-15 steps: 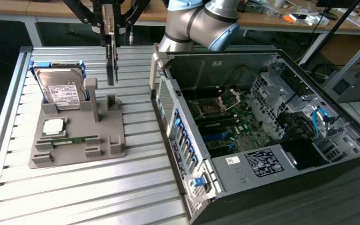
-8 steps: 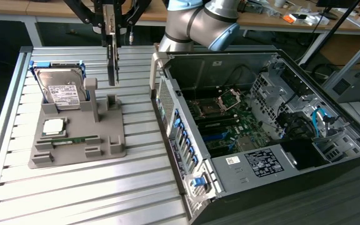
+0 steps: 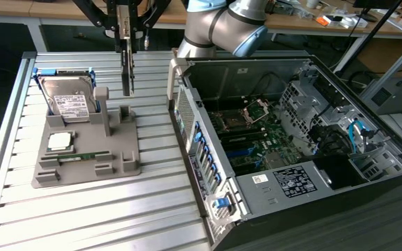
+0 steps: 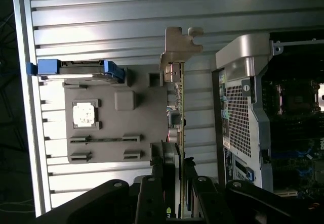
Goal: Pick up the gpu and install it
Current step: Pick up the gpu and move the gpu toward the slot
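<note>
**Q:** Where was the graphics card [image 3: 126,68]?

**A:** It hung on edge from the arm [image 3: 222,26], over the slatted metal worktop [image 3: 103,209]. It was held upright with its long side lying level, front to back. Its lower edge was just above the upright posts of a grey moulded holder [image 3: 89,162] and seemed not to touch them. In the wrist view the graphics card [image 4: 180,113] appeared as a thin strip with its silvery bracket at the far end, lying along the holder's [image 4: 147,128] edge.

**Q:** And the jaws?

**A:** The jaws were pressed against both faces of the card, pinching its upper edge.

**Q:** What else sat on the holder?

**A:** A hard drive [image 3: 71,99] with a white label leaned in a blue frame at the back. A square processor [image 3: 60,140] lay flat in front of it, and a slim green memory stick [image 3: 82,156] lay nearer the front.

**Q:** And the computer?

**A:** An open computer case [image 3: 292,130] lay on its side at the exterior view's right of the holder, just beside it. Its motherboard faced upward. The card was outside the case, well apart from the board.
</note>
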Robot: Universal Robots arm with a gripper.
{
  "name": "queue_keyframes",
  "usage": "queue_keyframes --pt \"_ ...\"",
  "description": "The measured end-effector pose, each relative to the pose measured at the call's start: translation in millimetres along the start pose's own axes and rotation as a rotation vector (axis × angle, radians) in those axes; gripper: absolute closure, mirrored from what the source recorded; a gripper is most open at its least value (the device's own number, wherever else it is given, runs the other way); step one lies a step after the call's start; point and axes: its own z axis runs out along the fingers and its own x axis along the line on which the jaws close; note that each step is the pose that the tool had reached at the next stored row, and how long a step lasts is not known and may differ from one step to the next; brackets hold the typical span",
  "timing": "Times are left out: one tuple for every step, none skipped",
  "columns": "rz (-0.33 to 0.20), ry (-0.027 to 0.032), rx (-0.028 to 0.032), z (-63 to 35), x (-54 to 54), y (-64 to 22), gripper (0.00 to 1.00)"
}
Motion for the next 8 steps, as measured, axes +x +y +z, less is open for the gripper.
queue_keyframes --pt "0.000 -0.0001 0.0002 0.0 -0.2 0.0 0.73" --pt "0.000 -0.0001 0.0003 0.1 -0.3 -0.1 0.73" --pt "0.000 -0.0001 0.0005 0.0 -0.5 -0.1 0.73" --pt "0.000 -0.0001 0.0008 0.0 -0.8 -0.1 0.73" --pt "0.000 -0.0001 0.0010 0.0 -1.0 -0.2 0.73" --pt "0.000 -0.0002 0.0012 0.1 -1.2 -0.2 0.73" --pt "0.000 -0.0002 0.0016 0.1 -1.7 -0.3 0.73" --pt "0.000 -0.0002 0.0018 0.1 -2.0 -0.3 0.73"
